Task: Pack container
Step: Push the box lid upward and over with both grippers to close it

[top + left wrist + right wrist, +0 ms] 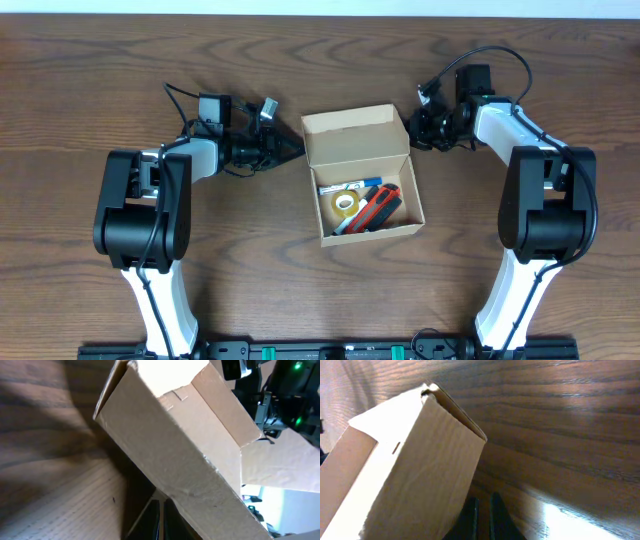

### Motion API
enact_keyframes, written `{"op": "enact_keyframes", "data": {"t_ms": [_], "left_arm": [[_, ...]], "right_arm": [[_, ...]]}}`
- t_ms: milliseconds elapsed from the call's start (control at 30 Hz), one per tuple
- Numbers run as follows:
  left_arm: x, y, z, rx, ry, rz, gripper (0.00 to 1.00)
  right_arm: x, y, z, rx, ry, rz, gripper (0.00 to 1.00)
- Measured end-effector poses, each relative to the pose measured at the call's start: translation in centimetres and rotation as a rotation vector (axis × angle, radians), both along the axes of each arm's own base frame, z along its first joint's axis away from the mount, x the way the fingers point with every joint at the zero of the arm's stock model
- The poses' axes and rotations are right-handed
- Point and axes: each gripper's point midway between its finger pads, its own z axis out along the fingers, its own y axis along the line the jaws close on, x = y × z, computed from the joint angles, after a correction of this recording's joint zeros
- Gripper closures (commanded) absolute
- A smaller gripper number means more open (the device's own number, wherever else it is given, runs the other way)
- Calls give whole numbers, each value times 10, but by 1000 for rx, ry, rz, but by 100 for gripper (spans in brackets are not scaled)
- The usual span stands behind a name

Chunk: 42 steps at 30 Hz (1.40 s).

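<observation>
The container [372, 232] is a small tan cardboard box at the table's middle, its flap lid [355, 140] raised at the back. Inside lie a tape roll [347, 205], a blue marker [352, 186] and a red and black tool [378, 207]. My left gripper [292, 148] is shut, its tips at the lid's left edge. In the left wrist view the fingers [161, 506] are together just under the cardboard [170, 450]. My right gripper [416, 128] is shut beside the lid's right edge. In the right wrist view its tips [482, 504] sit beside the cardboard [420, 475].
Dark wood table [250, 280] all round the box. Both arm bases stand at the front left [140, 215] and front right [545, 210]. Cables loop above each wrist.
</observation>
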Motion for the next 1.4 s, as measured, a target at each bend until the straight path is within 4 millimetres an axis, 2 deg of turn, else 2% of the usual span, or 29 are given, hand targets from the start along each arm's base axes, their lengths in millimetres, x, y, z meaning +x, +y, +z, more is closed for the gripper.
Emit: {"op": "enact_keyframes", "data": {"t_ms": [267, 500, 933, 1033, 1267, 1400], "left_arm": [[-1, 0, 3, -22, 33, 4, 94], [-4, -4, 12, -68, 24, -26, 94], [-8, -14, 31, -146, -15, -87, 94], [-11, -20, 44, -150, -44, -103, 94], [-19, -30, 102, -153, -158, -128, 94], [-33, -37, 119, -135, -148, -140, 94]], "right_arm": [[5, 4, 6, 40, -17, -6, 99], [12, 15, 29, 190, -77, 27, 99], [11, 20, 68, 431, -132, 83, 99], [8, 24, 76, 483, -139, 105, 99], [0, 29, 95, 595, -144, 151, 99], [-3, 28, 103, 649, -146, 164, 99]]}}
